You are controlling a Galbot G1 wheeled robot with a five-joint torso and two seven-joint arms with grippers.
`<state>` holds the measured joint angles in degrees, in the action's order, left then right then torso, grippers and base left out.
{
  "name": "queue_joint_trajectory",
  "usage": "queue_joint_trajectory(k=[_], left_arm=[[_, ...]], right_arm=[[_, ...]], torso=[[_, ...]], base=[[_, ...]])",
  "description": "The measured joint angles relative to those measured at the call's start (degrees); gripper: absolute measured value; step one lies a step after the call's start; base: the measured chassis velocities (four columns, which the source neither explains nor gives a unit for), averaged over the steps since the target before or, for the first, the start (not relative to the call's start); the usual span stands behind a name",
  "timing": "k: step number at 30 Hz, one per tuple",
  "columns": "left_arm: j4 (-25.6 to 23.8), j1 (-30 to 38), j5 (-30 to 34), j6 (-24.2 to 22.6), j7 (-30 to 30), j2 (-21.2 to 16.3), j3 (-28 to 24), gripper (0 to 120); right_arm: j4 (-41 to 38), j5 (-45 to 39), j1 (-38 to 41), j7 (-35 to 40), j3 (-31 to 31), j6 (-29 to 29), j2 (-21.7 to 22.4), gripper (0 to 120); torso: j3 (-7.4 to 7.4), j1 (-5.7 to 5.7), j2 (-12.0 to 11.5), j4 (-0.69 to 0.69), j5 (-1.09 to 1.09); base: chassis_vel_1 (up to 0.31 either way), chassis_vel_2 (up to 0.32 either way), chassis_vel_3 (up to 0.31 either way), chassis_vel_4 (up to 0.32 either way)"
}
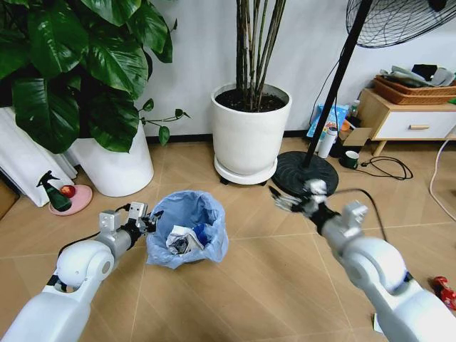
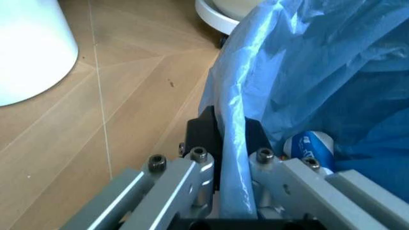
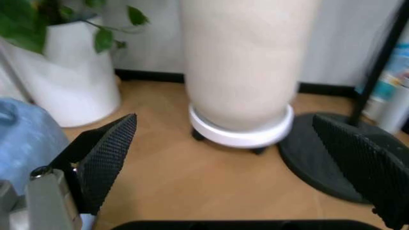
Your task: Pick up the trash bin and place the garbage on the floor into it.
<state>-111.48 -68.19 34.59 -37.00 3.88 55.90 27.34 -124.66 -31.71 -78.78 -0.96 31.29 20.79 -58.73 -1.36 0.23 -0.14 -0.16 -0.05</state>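
A tan wood-look floor (image 1: 235,285) in a chevron pattern fills the lower part of the head view; a pale wall runs behind it. Two large white plant pots stand near the wall: one on the left (image 1: 114,167) holding a broad-leaved plant (image 1: 78,64), one at centre (image 1: 249,132) on a low wheeled base, holding thin upright stems. One standing fan has its round black base (image 1: 306,173) just right of the centre pot, with its dark pole (image 1: 342,78) leaning up to the grille at the top edge. One low wooden cabinet (image 1: 406,121) sits at the far right, with a tray of clutter on top.

Two white robot arms reach in from the bottom corners. One trash bin (image 1: 189,228), lined with a crinkly light-blue bag (image 2: 319,72), stands on the floor at centre, in front of the two pots; inside it lie crumpled white paper (image 1: 178,241) and one blue-and-white can (image 2: 310,146). The left gripper (image 1: 148,221) is at the bin's left rim; the left wrist view shows its fingers (image 2: 201,132) closed on the bag-covered rim, one inside and one outside. The right gripper (image 1: 285,199) hangs above the floor to the right of the bin, apart from it, jaws spread wide with nothing between them; its two black textured pads (image 3: 108,158) frame the centre pot.

One small red piece of litter (image 1: 445,288) lies on the floor at the right edge. One dark spray bottle (image 1: 53,192) stands on a pink dish beside the left pot.
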Motion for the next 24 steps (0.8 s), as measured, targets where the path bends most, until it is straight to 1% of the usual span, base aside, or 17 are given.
queue_joint_trajectory(k=[1, 2, 3, 5, 6, 10, 12, 15, 16, 18, 24], left_arm=[[0.00, 0.00, 0.00, 0.00, 0.00, 0.00, 0.00, 1], [-0.09, -0.18, -0.02, 0.00, -0.01, 0.00, 0.08, 1], [-0.12, -0.23, -0.03, 0.00, -0.01, 0.00, 0.10, 1], [-0.35, -0.52, -0.05, 0.02, -0.02, 0.03, 0.24, 1], [-0.35, -0.52, -0.05, 0.02, -0.02, 0.03, 0.24, 1], [-0.75, -0.79, -0.39, 0.05, -0.05, 0.35, 0.27, 1], [-0.82, -0.84, -0.47, 0.06, -0.06, 0.43, 0.27, 1], [-1.18, -1.17, -0.80, 0.07, -0.15, 0.79, 0.27, 1], [-1.18, -1.17, -0.80, 0.07, -0.15, 0.79, 0.27, 1], [-1.53, -1.45, -0.85, 0.09, -0.29, 0.91, 0.27, 1], [-1.99, -1.65, -0.87, 0.14, -0.54, 1.14, 0.28, 1]], right_arm=[[0.00, 0.00, 0.00, 0.00, 0.00, 0.00, 0.00, 100], [-0.63, 1.09, -2.35, -0.76, 1.86, -0.54, -1.10, 100], [-0.82, 1.49, -3.10, -1.06, 2.46, -0.76, -1.54, 100], [-1.69, 4.19, -7.93, -3.97, 6.43, -2.48, -5.20, 100], [-1.69, 4.19, -7.93, -3.97, 6.43, -2.48, -5.20, 100], [-2.77, 5.78, -13.78, -7.08, 11.34, -4.24, -9.76, 100], [-2.88, 6.09, -14.40, -7.49, 11.84, -4.50, -10.29, 100], [-3.23, 7.55, -16.54, -8.58, 13.43, -5.48, -12.98, 100], [-3.23, 7.55, -16.54, -8.58, 13.43, -5.48, -12.98, 100], [-3.37, 8.52, -17.05, -8.76, 14.22, -5.86, -14.39, 100], [-3.38, 8.89, -17.01, -8.90, 15.05, -5.98, -15.26, 100]], torso=[[0.00, 0.00, 0.00, 0.00, 0.00], [0.00, 0.00, 0.00, 0.02, 0.01], [0.00, 0.00, 0.00, 0.02, 0.01], [0.00, 0.00, 0.00, 0.03, 0.00], [0.00, 0.00, 0.00, 0.03, 0.00], [0.00, 0.00, 0.00, 0.03, -0.01], [0.00, 0.00, 0.00, 0.03, -0.01], [0.00, 0.00, 0.00, 0.02, 0.00], [0.00, 0.00, 0.00, 0.02, 0.00], [0.00, 0.00, 0.00, 0.03, 0.00], [0.00, 0.00, 0.00, 0.03, 0.00]], base=[[0.000, 0.000, 0.000, 0.000], [0.000, 0.000, 0.000, 0.000], [0.000, 0.000, 0.000, 0.000], [0.000, 0.000, 0.000, 0.000], [0.000, 0.000, 0.000, 0.000], [0.000, 0.000, 0.000, 0.000], [0.000, 0.000, 0.000, 0.000], [0.000, 0.000, 0.000, 0.000], [0.000, 0.000, 0.000, 0.000], [0.000, 0.000, 0.000, 0.000], [0.000, 0.000, 0.000, 0.000]])
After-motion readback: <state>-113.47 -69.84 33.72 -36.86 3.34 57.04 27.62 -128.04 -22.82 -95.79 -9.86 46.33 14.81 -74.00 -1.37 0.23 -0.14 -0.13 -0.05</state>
